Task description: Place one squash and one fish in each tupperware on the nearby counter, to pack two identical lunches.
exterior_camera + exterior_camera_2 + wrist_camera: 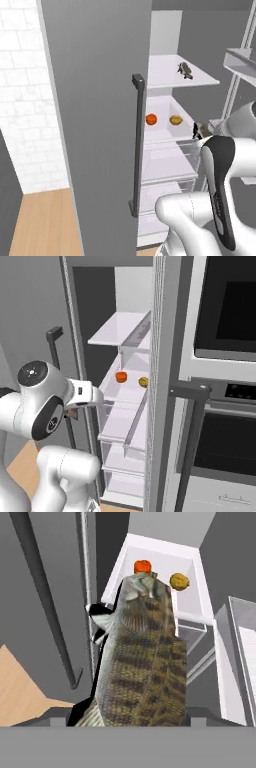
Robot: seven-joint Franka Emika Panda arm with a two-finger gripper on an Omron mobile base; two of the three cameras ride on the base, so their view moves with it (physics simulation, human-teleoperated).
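Two base views flanking the arm, both facing the open fridge (pixel 170 140), hand view close behind a fish (pixel 142 662)

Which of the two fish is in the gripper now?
The scaly brown fish filling the hand view; the other fish lies on the fridge's upper shelf.

Two squash, two fish
Orange-red squash (pixel 151 119) and yellow-ochre squash (pixel 175 120) share a fridge shelf; one brown-grey fish (pixel 185 70) lies on the shelf above, another scaly fish (pixel 142 662) fills the gripper's grasp.

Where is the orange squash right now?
The orange squash sits on a middle fridge shelf, left of the yellow squash in the left base view, one shelf below a fish.
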